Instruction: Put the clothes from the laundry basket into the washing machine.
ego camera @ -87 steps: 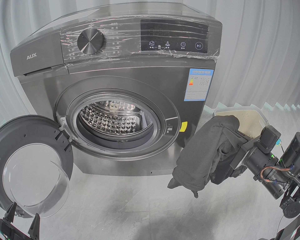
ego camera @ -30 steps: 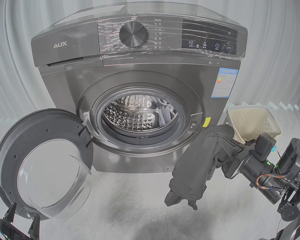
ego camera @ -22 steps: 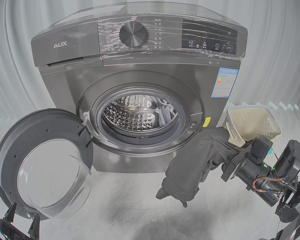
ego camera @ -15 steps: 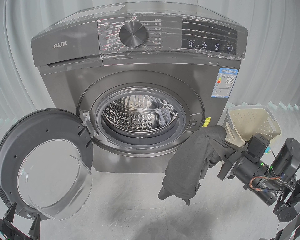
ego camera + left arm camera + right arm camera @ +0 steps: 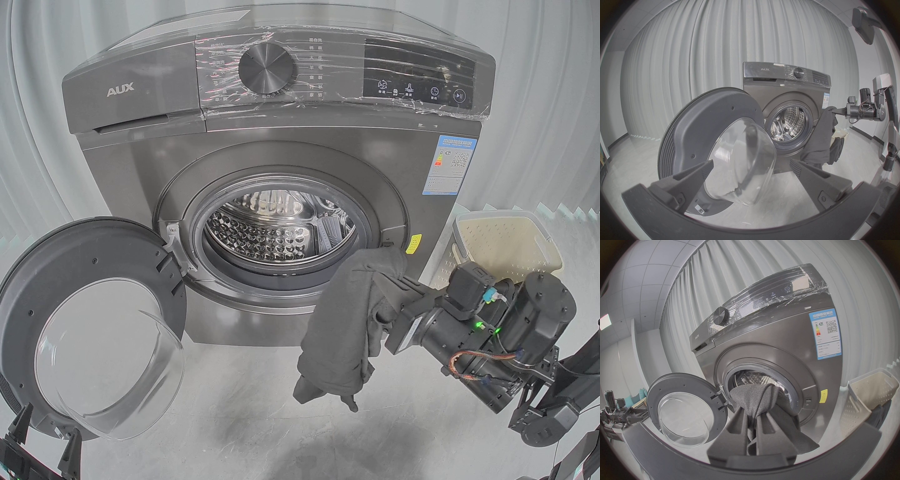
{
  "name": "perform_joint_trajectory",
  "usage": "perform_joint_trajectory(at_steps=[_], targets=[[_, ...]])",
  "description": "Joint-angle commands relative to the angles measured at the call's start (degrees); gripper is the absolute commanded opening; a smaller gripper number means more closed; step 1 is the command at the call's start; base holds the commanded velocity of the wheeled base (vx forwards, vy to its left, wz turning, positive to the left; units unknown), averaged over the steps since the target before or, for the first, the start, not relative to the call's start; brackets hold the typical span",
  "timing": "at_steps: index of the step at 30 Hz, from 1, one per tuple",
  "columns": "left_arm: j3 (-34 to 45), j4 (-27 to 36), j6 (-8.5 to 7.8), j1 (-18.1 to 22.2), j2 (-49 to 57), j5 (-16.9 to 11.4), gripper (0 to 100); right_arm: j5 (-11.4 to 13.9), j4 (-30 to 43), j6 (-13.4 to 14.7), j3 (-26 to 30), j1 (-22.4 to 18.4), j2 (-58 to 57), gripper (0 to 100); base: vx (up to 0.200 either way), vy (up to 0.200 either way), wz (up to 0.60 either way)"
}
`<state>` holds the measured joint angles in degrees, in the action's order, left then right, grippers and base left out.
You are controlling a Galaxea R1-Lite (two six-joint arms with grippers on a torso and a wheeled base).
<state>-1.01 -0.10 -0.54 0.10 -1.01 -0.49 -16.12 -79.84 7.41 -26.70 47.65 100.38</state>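
A grey washing machine [image 5: 275,144] stands ahead with its drum opening [image 5: 281,231] uncovered and its round door [image 5: 87,312] swung out to the left. My right gripper [image 5: 390,284] is shut on a dark grey garment [image 5: 344,325], which hangs just in front of the opening's lower right rim. The right wrist view shows the garment [image 5: 756,397] draped over the shut gripper [image 5: 754,418], in front of the drum. A cream laundry basket [image 5: 506,244] sits right of the machine. My left gripper [image 5: 49,428] is low at the left, open and holding nothing.
The open door [image 5: 718,147] stands between my left gripper [image 5: 753,175] and the machine. Another dark cloth [image 5: 881,416] lies in the basket [image 5: 872,390]. Pale curtains hang behind. Bare grey floor [image 5: 237,400] lies in front of the machine.
After an early camera shift, my right arm has carried the garment left and slightly down, from beside the basket to the drum opening's rim. The left gripper has moved a short way at the same height.
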Motion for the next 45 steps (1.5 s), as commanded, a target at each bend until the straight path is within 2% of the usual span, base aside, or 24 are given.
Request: perform_joint_trajectory(at_steps=[1, 4, 5, 6, 7, 8, 9, 10, 12, 16, 18, 22, 23, 27, 30, 32, 33, 35, 37, 38, 39, 40, 42, 45], targets=[[-3.1, -2.3, 1.5, 0.2, 0.5, -0.8, 100, -0.6, -0.1, 0.8, -4.6, 1.1, 4.1, 0, 0.0, 0.0, 0.0], [-12.7, -2.3, 1.68, -0.5, -3.3, -7.6, 100, -0.1, -0.2, 1.6, -7.9, 1.6, 5.8, 0, 0.0, 0.0, 0.0], [-13.3, -1.4, 1.5, -0.1, -5.3, -10.3, 100, -0.1, -0.2, 2.0, -9.1, 2.1, 6.1, 0, 0.0, 0.0, 0.0], [-13.3, -1.4, 1.33, 0.2, -6.5, -11.5, 100, -0.1, -0.2, 2.1, -9.5, 2.3, 6.1, 0, 0.0, 0.0, 0.0], [-13.3, -1.2, 0.98, 0.7, -10.2, -14.9, 100, -0.1, -0.2, 2.5, -10.1, 2.8, 6.2, 0, 0.0, 0.0, 0.0], [-13.1, -1.7, 0.1, 0.8, -12.9, -16.8, 100, -0.1, -0.3, 2.5, -10.5, 2.9, 6.4, 0, 0.0, 0.0, 0.0], [-13.1, -1.7, 0.1, 0.8, -12.9, -16.8, 100, -0.1, -0.3, 2.5, -10.5, 2.9, 6.4, 0, 0.0, 0.0, 0.0], [-13.0, -2.6, -2.8, 0.3, -17.9, -21.8, 100, 0.1, -0.5, 2.5, -10.9, 2.8, 6.9, 0, 0.0, 0.0, 0.0], [-12.9, -3.9, -4.74, 0.3, -22.7, -26.4, 100, 0.1, -0.5, 2.5, -11.0, 2.8, 7.0, 0, 0.0, 0.0, 0.0], [-13.1, -11.2, -7.37, -0.1, -34.8, -30.4, 100, 0.1, -0.8, 2.4, -11.0, 2.7, 7.1, 0, 0.0, 0.0, 0.0], [-13.5, -15.8, -7.29, -1.5, -40.3, -30.4, 100, 0.1, -0.8, 2.4, -11.1, 2.4, 7.1, 0, 0.0, 0.0, 0.0], [-13.7, -25.1, -7.11, -7.7, -48.8, -29.8, 100, 0.2, -0.8, 2.4, -12.8, 2.1, 7.0, 0, 0.0, 0.0, 0.0], [-13.8, -28.2, -6.85, -11.6, -52.1, -28.8, 100, 0.2, -0.6, 2.4, -13.2, 2.1, 7.1, 0, 0.0, 0.0, 0.0], [-14.9, -34.3, -6.23, -20.4, -60.2, -22.1, 100, 0.5, 0.0, 2.3, -13.4, 2.1, 7.1, 0, 0.0, 0.0, 0.0], [-15.7, -39.0, -3.77, -24.7, -66.5, -19.0, 100, 0.8, 0.1, 2.3, -13.6, 1.7, 7.1, 0, 0.0, 0.0, 0.0], [-15.7, -39.0, -3.77, -24.7, -66.5, -19.0, 100, 0.8, 0.1, 2.3, -13.6, 1.7, 7.1, 0, 0.0, 0.0, 0.0], [-16.2, -44.1, -2.98, -26.5, -72.7, -17.7, 100, 0.7, 0.1, 2.4, -14.0, 1.7, 7.2, 0, 0.0, 0.0, 0.0], [-16.5, -47.5, -2.63, -27.5, -77.4, -18.1, 100, 0.7, 0.1, 2.4, -13.8, 1.7, 7.2, 0, 0.0, 0.0, 0.0], [-16.5, -49.3, -1.22, -28.3, -80.0, -18.4, 100, 0.7, 0.0, 2.5, -13.7, 1.7, 7.2, 0, 0.0, 0.0, 0.0], [-16.5, -49.3, -1.22, -28.3, -80.0, -18.4, 100, 0.7, 0.0, 2.5, -13.7, 1.7, 7.2, 0, 0.0, 0.0, 0.0], [-16.8, -50.9, 1.24, -28.6, -83.4, -18.4, 100, 0.7, 0.0, 2.5, -13.7, 1.7, 7.4, 0, 0.0, 0.0, 0.0], [-17.4, -51.8, 2.47, -28.6, -84.9, -18.4, 100, 0.7, -0.1, 2.5, -13.8, 1.7, 7.5, 0, 0.0, 0.0, 0.0], [-17.8, -52.8, 3.17, -28.6, -87.0, -18.4, 100, 0.7, -0.1, 2.4, -13.8, 1.7, 7.5, 0, 0.0, 0.0, 0.0], [-17.7, -54.0, 2.82, -28.7, -90.3, -18.3, 100, 0.6, -0.5, 2.5, -13.7, 1.7, 7.8, 0, 0.0, 0.0, 0.0]])
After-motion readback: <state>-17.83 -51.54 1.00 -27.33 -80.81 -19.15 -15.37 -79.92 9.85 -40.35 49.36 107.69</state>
